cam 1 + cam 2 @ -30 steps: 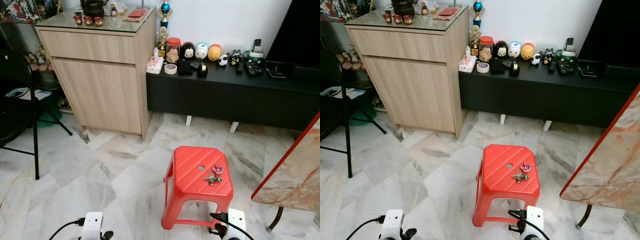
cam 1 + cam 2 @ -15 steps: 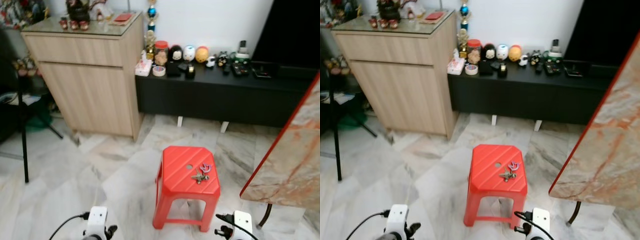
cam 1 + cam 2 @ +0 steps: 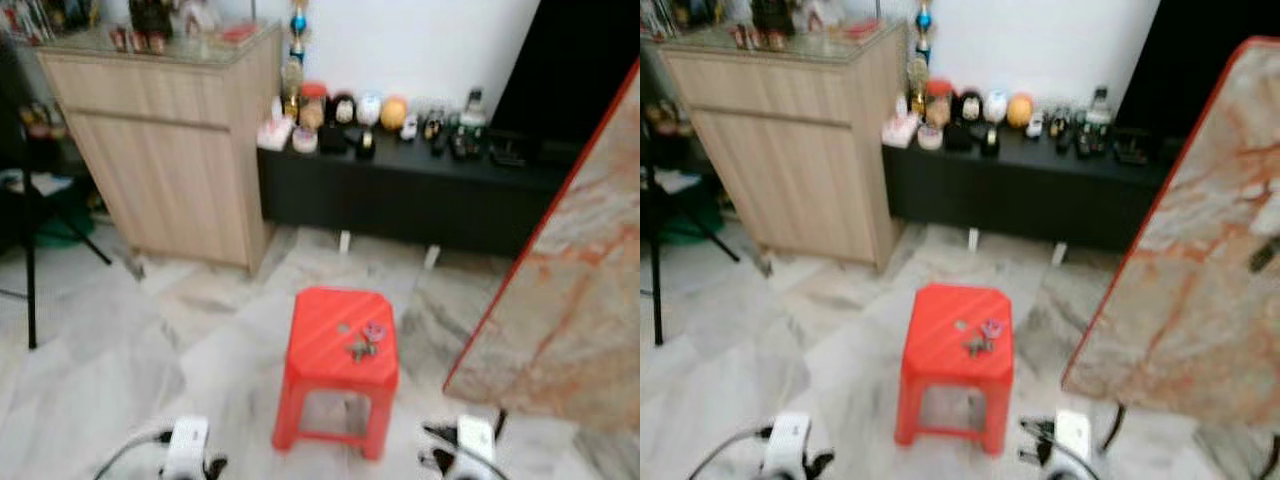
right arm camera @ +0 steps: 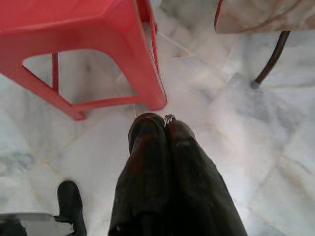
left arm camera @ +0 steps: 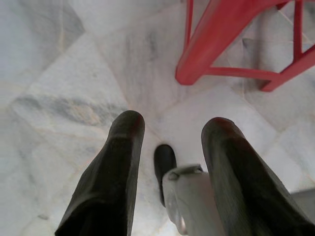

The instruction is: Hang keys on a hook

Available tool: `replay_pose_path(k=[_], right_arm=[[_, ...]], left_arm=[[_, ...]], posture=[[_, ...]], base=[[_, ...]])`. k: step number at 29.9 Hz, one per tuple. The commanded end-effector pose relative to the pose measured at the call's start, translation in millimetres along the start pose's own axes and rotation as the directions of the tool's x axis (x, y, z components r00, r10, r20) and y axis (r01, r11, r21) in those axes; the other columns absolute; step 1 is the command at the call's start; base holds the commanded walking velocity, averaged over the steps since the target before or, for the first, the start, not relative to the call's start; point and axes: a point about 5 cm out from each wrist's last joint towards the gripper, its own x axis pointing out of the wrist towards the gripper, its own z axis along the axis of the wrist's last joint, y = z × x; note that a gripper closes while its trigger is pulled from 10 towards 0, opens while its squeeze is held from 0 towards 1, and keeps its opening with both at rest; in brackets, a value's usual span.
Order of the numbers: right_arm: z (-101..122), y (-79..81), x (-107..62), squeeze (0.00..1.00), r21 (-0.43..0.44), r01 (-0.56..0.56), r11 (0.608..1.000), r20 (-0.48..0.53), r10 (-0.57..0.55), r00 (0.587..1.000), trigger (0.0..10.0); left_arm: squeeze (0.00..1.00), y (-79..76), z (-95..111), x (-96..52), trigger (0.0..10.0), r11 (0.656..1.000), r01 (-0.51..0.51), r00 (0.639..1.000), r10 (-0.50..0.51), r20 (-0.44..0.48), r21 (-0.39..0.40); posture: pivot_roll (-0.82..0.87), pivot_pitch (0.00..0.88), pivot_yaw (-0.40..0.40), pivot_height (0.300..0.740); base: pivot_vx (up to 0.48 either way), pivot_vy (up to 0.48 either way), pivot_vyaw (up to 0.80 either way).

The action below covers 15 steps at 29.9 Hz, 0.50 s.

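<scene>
- The keys (image 3: 361, 342) lie on top of the red stool (image 3: 320, 345), near its far right edge — untouched, so the pickup is not yet done.
- Over the last second the whole view has slid and blurred: the camera is moving with the robot, and the stool now sits more centred ahead.
- The marble-topped bench (image 3: 1200, 260) looms larger on the right.
- The left hand (image 5: 170, 147) hangs low over the marble floor (image 5: 59, 59), fingers spread apart, empty.
- The right hand (image 4: 166, 129) hangs beside the stool's leg, fingers pressed together — a small metal ring glints at their tips.
- No hook can be made out.
</scene>
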Motion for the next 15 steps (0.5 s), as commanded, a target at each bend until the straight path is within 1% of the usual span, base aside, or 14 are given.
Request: replay_pose_path(k=[1, 6, 15], right_arm=[[1.9, -11.8, -1.3, 0.00, -0.001, 0.034, 0.999, 0.008, -0.034, 0.999, 10.0], [3.9, -11.4, -0.9, 0.00, -0.002, 0.036, 0.999, 0.014, -0.036, 0.999, 10.0], [11.4, -6.0, 1.0, 0.00, 0.004, 0.021, 1.000, 0.042, -0.022, 0.999, 10.0]], left_arm=[[0.00, -8.1, -3.1, 0.4, 10.0, 1.000, 0.022, 1.000, -0.022, -0.009, 0.000], [0.00, -9.6, -2.2, 0.8, 10.0, 1.000, 0.027, 1.000, -0.027, -0.006, 0.002], [0.00, -11.0, 0.7, 1.7, 10.0, 0.999, 0.031, 1.000, -0.031, 0.001, 0.005]], posture=[[0.09, 0.000, -0.048, 0.740], [0.09, 0.000, -0.046, 0.740], [0.09, 0.000, -0.044, 0.740]], base=[[0.000, -0.255, 0.00], [0.000, -0.256, 0.00], [0.000, -0.258, 0.00]])
